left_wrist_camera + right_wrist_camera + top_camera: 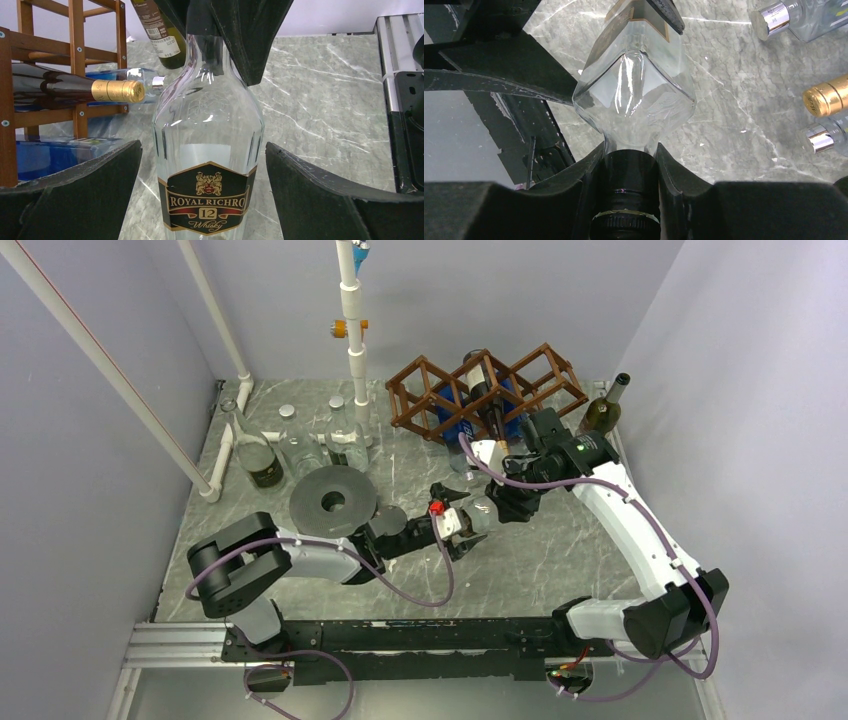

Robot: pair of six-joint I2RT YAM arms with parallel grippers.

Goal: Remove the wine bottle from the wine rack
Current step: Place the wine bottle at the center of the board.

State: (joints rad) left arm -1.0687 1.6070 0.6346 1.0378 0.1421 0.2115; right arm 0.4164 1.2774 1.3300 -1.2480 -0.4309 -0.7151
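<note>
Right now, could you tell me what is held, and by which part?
The right gripper clamps the clear whisky bottle by its neck; the left gripper holds nothing.

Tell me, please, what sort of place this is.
Likely a robotics lab test cell: two arms bolted at the table's near edge, plain walls boxing it in, and a wine rack with bottles staged as props.

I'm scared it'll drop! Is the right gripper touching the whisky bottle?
Touching. The right wrist view shows the right gripper shut, both fingers pressed against the whisky bottle's black neck.
</note>
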